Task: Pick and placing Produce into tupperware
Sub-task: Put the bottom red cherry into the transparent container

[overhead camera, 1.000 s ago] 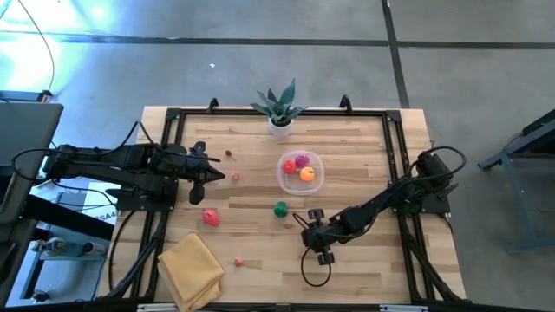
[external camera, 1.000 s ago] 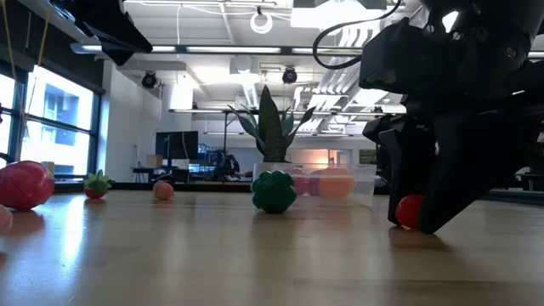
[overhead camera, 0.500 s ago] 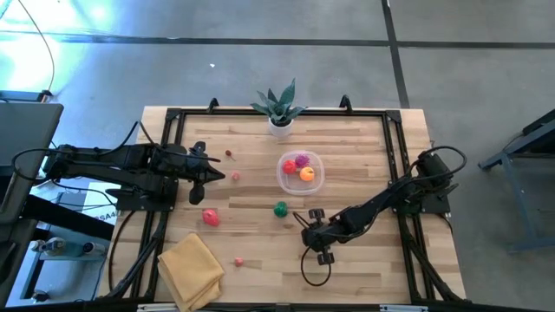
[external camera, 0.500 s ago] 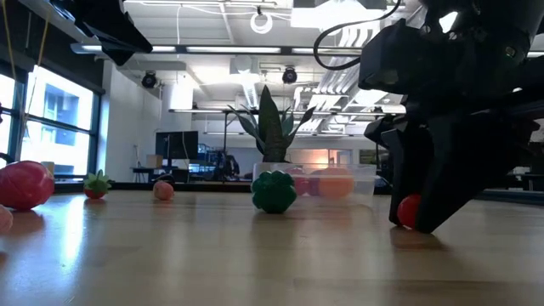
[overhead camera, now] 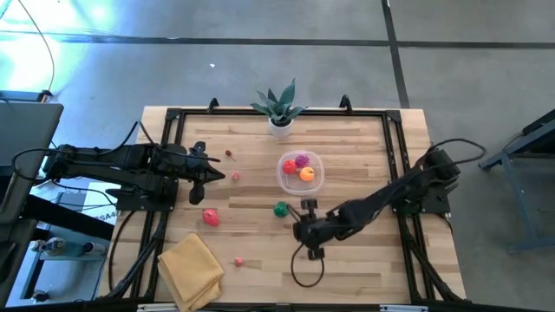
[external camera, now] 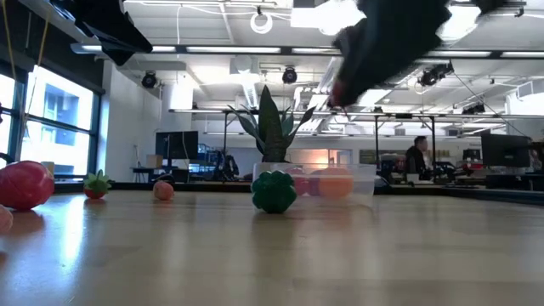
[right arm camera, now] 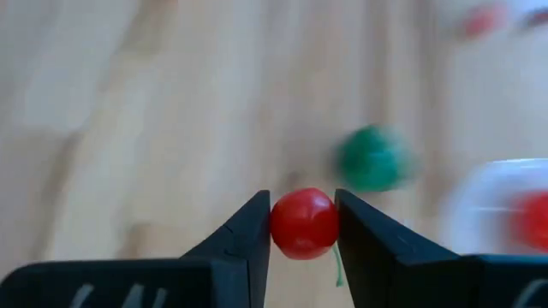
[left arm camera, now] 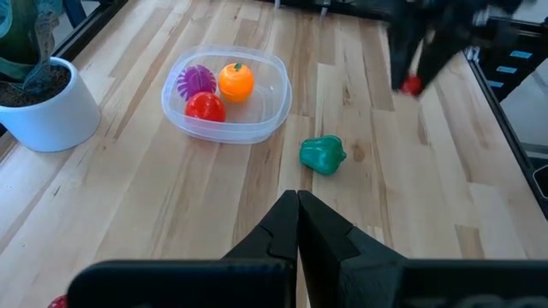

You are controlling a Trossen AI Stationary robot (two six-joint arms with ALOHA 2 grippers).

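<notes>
Fingers of the right gripper (right arm camera: 304,224) pinch a small round red toy fruit (right arm camera: 303,222), now lifted off the tabletop (overhead camera: 364,165), with the clear round plastic tub (overhead camera: 300,172) at 12 o'clock.

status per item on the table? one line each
right gripper: shut on small red fruit, lifted off the table
left gripper: shut, empty, hovering at the left side
tupperware: no lid, holds three pieces
green piece: loose on the table, near the tupperware
large red piece: loose on the table
yellow cloth: folded, front left corner
potted plant: upright at the far edge
</notes>
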